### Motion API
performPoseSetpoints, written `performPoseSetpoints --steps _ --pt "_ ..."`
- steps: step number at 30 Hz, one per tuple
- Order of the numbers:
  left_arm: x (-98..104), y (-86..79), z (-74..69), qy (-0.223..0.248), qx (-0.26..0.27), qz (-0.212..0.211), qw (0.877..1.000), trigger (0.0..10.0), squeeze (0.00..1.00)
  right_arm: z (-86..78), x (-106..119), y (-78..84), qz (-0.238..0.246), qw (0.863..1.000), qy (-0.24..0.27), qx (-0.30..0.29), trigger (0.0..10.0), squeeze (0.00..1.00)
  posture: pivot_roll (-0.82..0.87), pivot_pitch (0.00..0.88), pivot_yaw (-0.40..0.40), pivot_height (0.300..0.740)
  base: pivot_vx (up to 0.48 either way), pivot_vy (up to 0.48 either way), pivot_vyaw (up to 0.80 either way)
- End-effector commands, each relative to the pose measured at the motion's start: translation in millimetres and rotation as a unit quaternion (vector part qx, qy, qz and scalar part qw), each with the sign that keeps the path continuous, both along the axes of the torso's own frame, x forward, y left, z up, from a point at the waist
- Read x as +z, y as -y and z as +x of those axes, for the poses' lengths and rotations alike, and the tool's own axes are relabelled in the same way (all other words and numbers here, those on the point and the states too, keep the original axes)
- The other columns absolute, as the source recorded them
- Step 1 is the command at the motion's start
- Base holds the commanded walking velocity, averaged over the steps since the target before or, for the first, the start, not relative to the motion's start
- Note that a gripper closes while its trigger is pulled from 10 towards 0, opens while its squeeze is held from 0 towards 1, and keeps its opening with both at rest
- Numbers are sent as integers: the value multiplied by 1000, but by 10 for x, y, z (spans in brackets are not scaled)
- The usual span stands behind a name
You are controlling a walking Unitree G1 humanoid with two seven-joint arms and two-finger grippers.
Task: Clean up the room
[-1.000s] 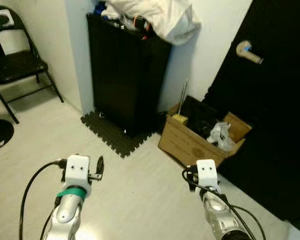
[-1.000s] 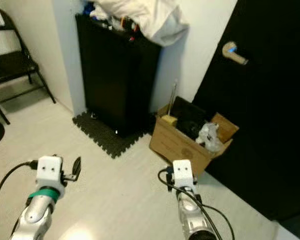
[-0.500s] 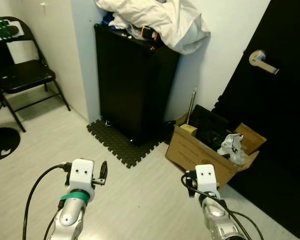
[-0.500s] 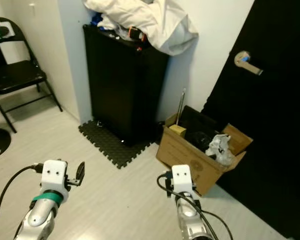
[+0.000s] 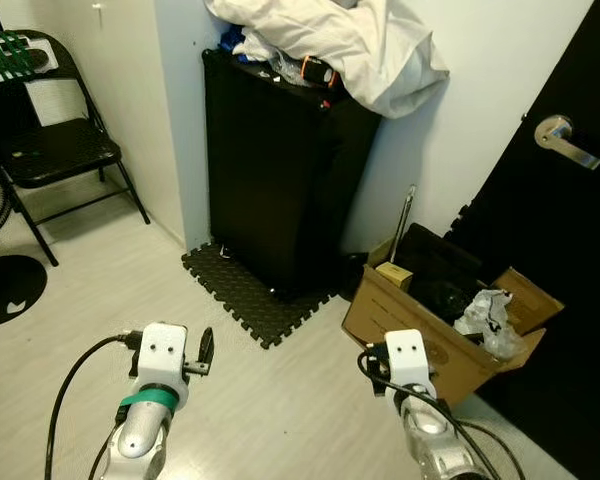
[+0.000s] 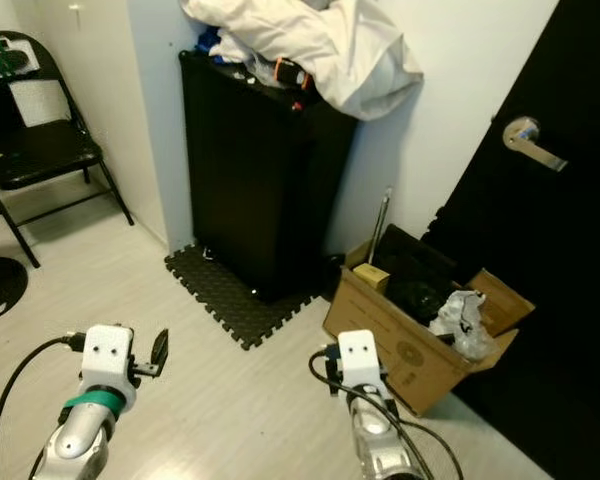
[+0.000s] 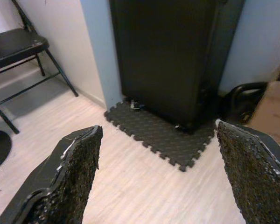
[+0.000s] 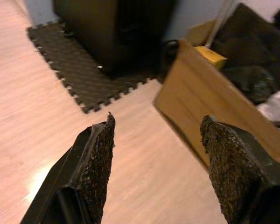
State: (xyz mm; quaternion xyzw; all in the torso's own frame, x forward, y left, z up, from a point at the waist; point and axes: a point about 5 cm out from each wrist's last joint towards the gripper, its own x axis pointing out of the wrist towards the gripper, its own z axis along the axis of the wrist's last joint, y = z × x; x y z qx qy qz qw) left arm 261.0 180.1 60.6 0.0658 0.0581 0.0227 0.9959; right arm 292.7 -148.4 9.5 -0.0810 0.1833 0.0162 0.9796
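Left eye view, room corner. Item one: tall black cabinet (image 5: 280, 180) stood against the far wall, heaped on top with white bedding (image 5: 350, 40) and small clutter (contents too jumbled to tell). Item two: black foam mat (image 5: 260, 295) lay under the cabinet's base on the pale wood floor (image 5: 70, 320). Item three: open cardboard box (image 5: 430, 335), right of the cabinet and just beside the black door (image 5: 570, 260), held dark items, a crumpled plastic bag (image 5: 485, 315) and a metal rod (image 5: 404, 215). Item four: black folding chair (image 5: 50, 150) at far left. Left tool (image 7: 156, 186) hovered over the near floor, fingers spread wide, empty. Right tool (image 8: 154, 163) hovered near the box, likewise released, holding nothing.
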Motion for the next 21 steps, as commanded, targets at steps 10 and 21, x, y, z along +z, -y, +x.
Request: performPoseSetpoints --steps 10,21 --pt "-52 16 -42 -8 5 -3 1000 10000 0 -49 -56 73 -4 1000 -13 -6 10000 0 94 0 -29 740 49 0 0" --pt "-35 -3 -35 -1 10 -2 1000 10000 0 -60 -63 47 -9 1000 -11 4 10000 0 95 0 -26 740 0 0 0"
